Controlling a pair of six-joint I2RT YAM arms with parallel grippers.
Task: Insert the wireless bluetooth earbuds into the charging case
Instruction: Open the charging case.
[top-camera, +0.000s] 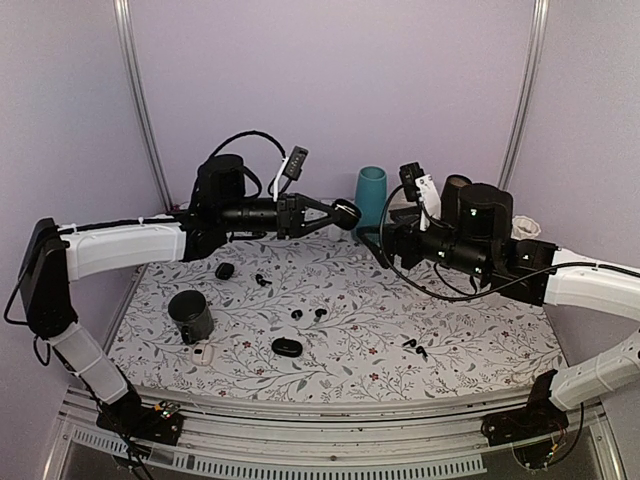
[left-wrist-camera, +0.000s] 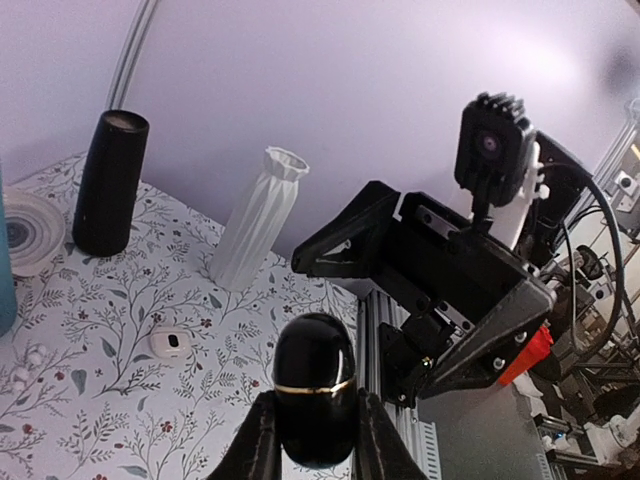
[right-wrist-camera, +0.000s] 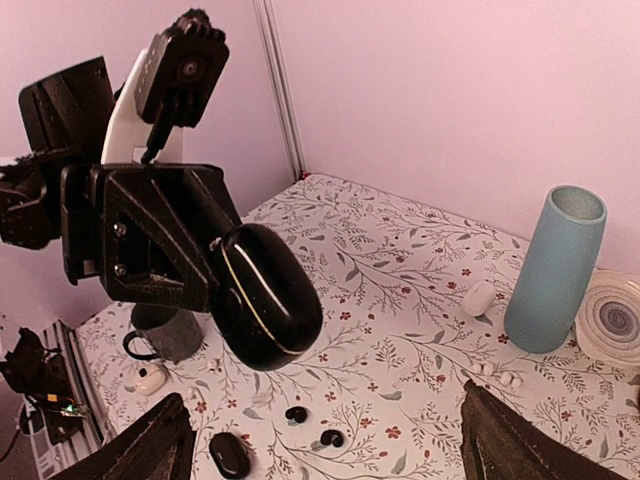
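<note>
The left hand (left-wrist-camera: 314, 442) is clamped on a glossy black pebble-shaped charging case (left-wrist-camera: 313, 385), one finger on each side of its lower half. It holds the case in the air above the flower-printed surface (top-camera: 470, 330), near the teal cylindrical vase (top-camera: 370, 198). The case is shut, with a thin pale seam line ringing it along its long way, so its contents are hidden. In the left wrist view its long axis runs in line with the fingers, rounded end pointing away from the hand. In the right wrist view it leans from upper left to lower right.

The right hand (top-camera: 384, 246) faces the case with its fingers spread wide and nothing between them.

Two tiny glossy black earbuds (top-camera: 308, 314) lie side by side on the surface, below the raised case and well apart from it. They are too small to tell which way their stems point. More small black earbuds lie further left (top-camera: 262, 279) and further right (top-camera: 412, 347). A second black pebble case (top-camera: 285, 347) rests on the surface nearer the arm bases; whether it is open I cannot tell. A black cylindrical cup (top-camera: 190, 315) stands upright at the left, its inside too dark to read.
</note>
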